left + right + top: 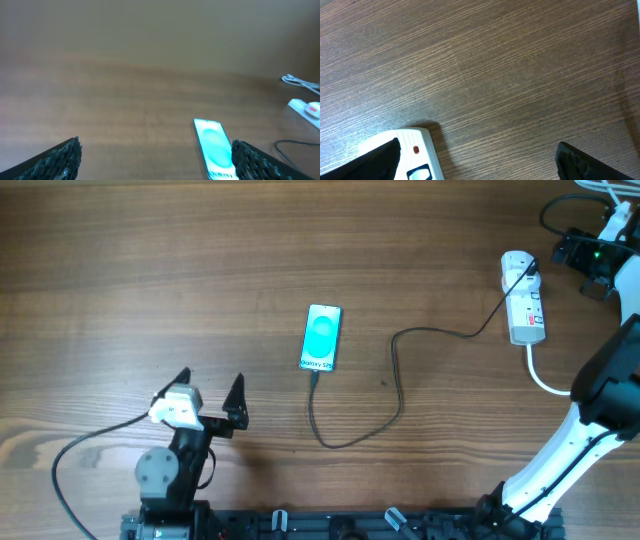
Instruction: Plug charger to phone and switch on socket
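Wood tabletop (150, 260): socket (524, 305) runs 12-to-6, at 8 o'clock just beside my right gripper (480, 165), spread wide; left gripper (212, 380), also wide, sits far off.

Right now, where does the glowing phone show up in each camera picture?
Overhead: the phone lies near the picture's centre.
Left wrist: the phone is at the bottom edge, right of centre.
Right wrist: it is not in this picture.
Shared landmark: the white power strip, upper right overhead, at the right edge in the left wrist view, bottom left in the right wrist view.
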